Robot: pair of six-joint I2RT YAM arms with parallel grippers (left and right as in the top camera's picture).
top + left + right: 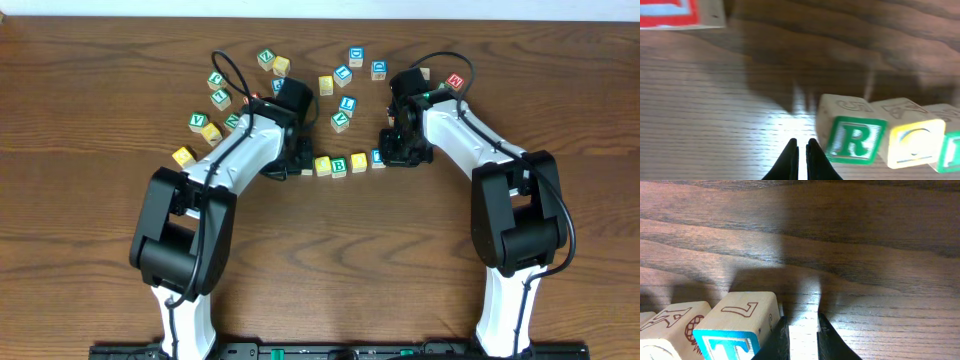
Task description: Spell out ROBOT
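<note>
A row of letter blocks lies at the table's middle: a green R block [852, 140], a yellow O block [323, 165], a green B block [339, 165], a second yellow block [359, 162] and a blue T block [377, 157]. My left gripper [802, 149] is shut and empty, low on the table just left of the R block; in the overhead view [292, 160] it is at the row's left end. My right gripper [802, 327] is nearly shut with nothing between its fingers. Its left finger is against the T block [737, 325] at the row's right end.
Several loose letter blocks lie scattered behind the row, among them a yellow one [184, 155] at the left, a green one [340, 121] in the middle and a red one [455, 81] at the right. A red-edged block [675, 12] is beyond my left gripper.
</note>
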